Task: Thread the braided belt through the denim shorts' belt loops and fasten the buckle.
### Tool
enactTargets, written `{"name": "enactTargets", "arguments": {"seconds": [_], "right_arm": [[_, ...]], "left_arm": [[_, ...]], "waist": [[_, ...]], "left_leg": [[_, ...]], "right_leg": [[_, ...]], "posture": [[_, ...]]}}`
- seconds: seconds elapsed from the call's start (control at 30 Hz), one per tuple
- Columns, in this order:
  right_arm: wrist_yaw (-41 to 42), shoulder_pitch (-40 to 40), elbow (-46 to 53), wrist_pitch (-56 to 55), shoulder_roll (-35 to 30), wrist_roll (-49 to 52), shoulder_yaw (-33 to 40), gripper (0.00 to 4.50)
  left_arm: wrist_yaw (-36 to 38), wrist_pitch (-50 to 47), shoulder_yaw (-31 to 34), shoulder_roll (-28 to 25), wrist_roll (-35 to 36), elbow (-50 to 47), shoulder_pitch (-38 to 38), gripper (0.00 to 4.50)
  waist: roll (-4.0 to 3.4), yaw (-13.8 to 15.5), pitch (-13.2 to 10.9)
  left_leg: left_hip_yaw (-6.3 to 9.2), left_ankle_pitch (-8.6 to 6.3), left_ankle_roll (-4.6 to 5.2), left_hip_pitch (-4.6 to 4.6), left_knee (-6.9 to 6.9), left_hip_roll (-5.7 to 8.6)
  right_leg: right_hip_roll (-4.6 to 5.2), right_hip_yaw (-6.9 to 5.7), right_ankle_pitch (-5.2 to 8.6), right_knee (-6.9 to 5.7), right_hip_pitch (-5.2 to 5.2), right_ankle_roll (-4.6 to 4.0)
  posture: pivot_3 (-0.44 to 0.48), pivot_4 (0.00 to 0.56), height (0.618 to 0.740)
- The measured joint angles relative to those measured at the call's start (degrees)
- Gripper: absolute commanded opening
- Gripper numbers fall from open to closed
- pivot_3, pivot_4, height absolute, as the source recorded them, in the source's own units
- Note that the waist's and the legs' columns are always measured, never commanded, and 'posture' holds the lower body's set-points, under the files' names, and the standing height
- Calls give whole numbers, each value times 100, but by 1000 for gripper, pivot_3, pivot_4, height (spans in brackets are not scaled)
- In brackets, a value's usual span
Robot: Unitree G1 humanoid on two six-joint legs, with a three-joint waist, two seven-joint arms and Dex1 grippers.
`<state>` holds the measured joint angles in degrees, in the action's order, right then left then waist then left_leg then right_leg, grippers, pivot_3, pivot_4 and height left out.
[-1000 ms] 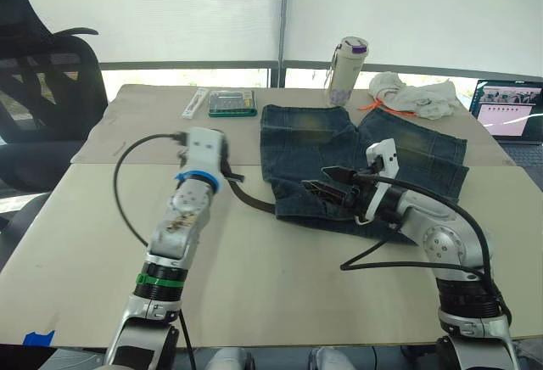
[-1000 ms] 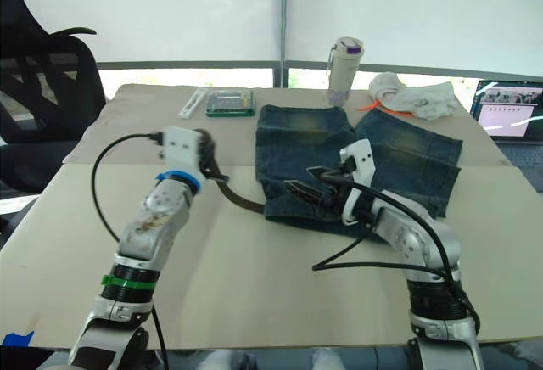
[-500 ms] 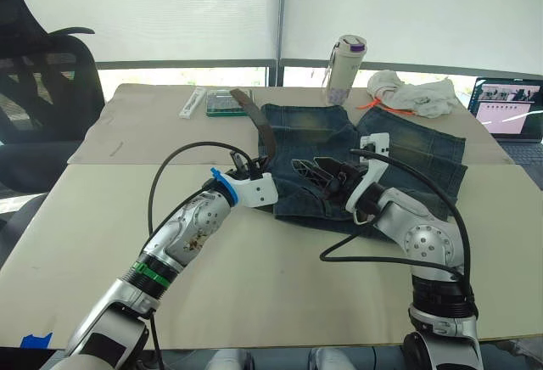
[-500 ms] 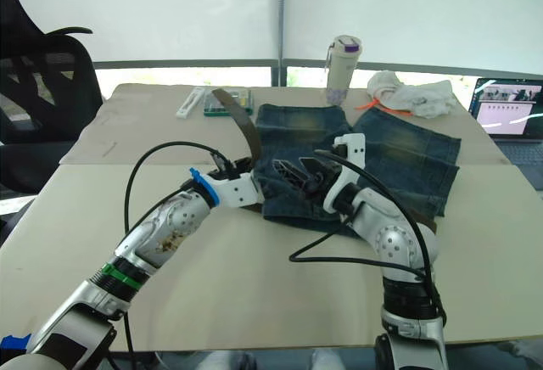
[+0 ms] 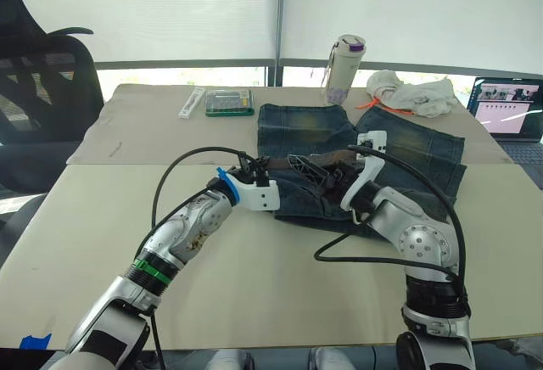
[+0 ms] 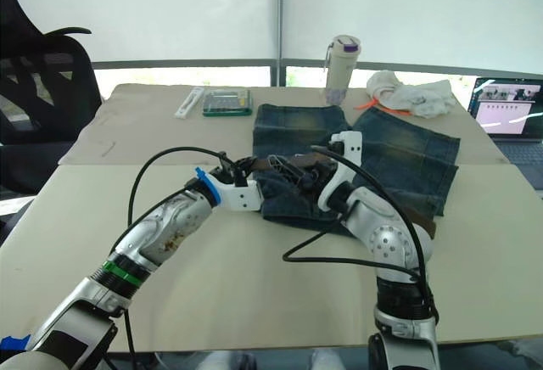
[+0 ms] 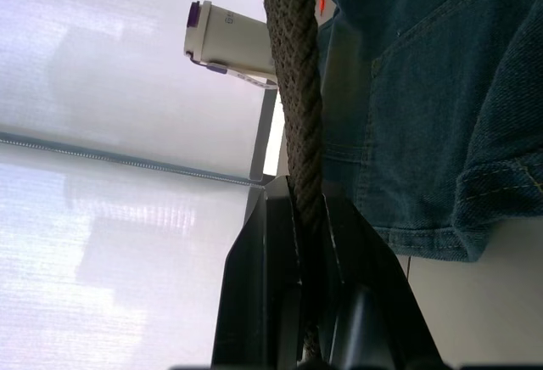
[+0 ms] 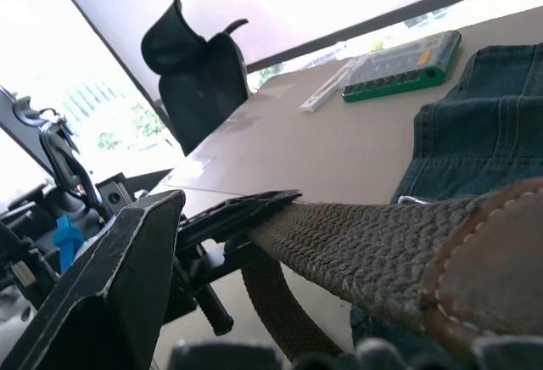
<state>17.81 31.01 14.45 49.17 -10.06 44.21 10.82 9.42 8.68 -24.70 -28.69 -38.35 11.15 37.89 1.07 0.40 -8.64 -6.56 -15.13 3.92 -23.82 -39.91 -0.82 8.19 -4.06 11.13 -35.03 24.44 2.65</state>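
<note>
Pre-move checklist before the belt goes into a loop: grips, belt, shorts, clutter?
1. Left gripper shut on the braided belt: ok, the strap is pinched between its fingers.
2. Right gripper state: open.
3. Belt spans between both grippers above the denim shorts: ok.
4. Shorts flat for threading: not ok, the near edge is bunched under the grippers.
5. Belt through any belt loop: cannot tell, the loops are hidden behind the arms.
6. Bottle, green box and laptop away from the work: ok.
</note>
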Motion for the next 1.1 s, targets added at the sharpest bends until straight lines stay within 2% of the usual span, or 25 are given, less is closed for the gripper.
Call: {"name": "enactTargets", "arguments": {"seconds": [0.03, 0.33, 0.4, 0.43, 0.53, 0.6, 0.63, 0.73, 0.87, 0.97, 1.1], "right_arm": [[-56, 14, -3, -1, 45, 60, 65, 3930], [-328, 70, -6, -10, 158, 452, 427, 823], [-347, 70, -6, -10, 155, 477, 467, 179], [-365, 69, -6, -10, 149, 491, 474, 29], [-363, 19, -7, -12, 65, 429, 408, 29], [-377, -21, -16, -33, 88, 428, 358, 0], [-406, -24, -25, -103, 117, 428, 366, 0], [-483, -13, -64, -302, 205, 426, 404, 0], [-647, 54, -230, -523, 287, 399, 452, 0], [-745, 137, -372, -722, 381, 363, 470, 0], [-824, 149, -452, -880, 421, 325, 474, 0]], "left_arm": [[0, 9, 7, 8, -2, 0, -1, 0], [-49, 17, 123, 7, -8, 58, -42, 0], [-61, 2, 138, 5, -9, 105, -46, 0], [-73, -12, 146, 4, -8, 104, -50, 0], [-86, -41, 231, 5, 15, 96, -82, 0], [15, -29, 354, 55, 237, 88, -181, 792], [170, -57, 522, 192, 569, 91, -278, 1043], [878, -93, 919, 542, 1858, 60, -542, 2062], [1857, -54, 1251, 717, 3283, -289, -730, 3375], [2556, -738, 1702, 707, 4552, -905, -788, 4433], [3319, -1798, 1947, 482, 5792, -1773, -987, 4471]], "waist": [[0, 2, 0], [0, -8, 0], [0, -10, 0], [0, -11, 0], [0, -18, 0], [-1, -37, 0], [-1, -43, 1], [-1, -53, 1], [-1, -71, 1], [-1, -115, 1], [-3, -124, 1]], "left_leg": [[0, 0, 0, 0, 0, 0], [0, 0, 0, 0, 0, 0], [0, 0, 0, 0, 0, 0], [0, 0, 0, 0, 0, 0], [0, 0, 0, 0, 0, 0], [0, 0, 0, 0, 0, -1], [-1, 0, 0, 1, 0, -2], [0, 0, 0, 0, -1, -5], [-1, 1, 0, 1, -2, -3], [0, 1, -2, 2, -2, -4], [1, 2, -3, 5, -2, -3]], "right_leg": [[0, 0, 0, 0, 0, 0], [0, 0, 0, -1, 0, 0], [0, 0, 0, -1, 0, 0], [0, 0, 0, -1, 0, 0], [0, 0, 0, -2, 0, 0], [0, 0, 0, -2, 0, 0], [0, 0, 0, -4, 0, 0], [1, 0, 0, -4, 1, 1], [1, 0, 0, -4, 1, 0], [0, 1, 0, -6, 0, 1], [-2, 2, 2, -4, -5, 3]], "posture": [[0, 150, 737], [0, 150, 737], [0, 150, 737], [0, 150, 737], [0, 150, 737], [0, 150, 737], [0, 150, 737], [0, 150, 737], [0, 150, 737], [0, 150, 737], [0, 150, 737]]}}
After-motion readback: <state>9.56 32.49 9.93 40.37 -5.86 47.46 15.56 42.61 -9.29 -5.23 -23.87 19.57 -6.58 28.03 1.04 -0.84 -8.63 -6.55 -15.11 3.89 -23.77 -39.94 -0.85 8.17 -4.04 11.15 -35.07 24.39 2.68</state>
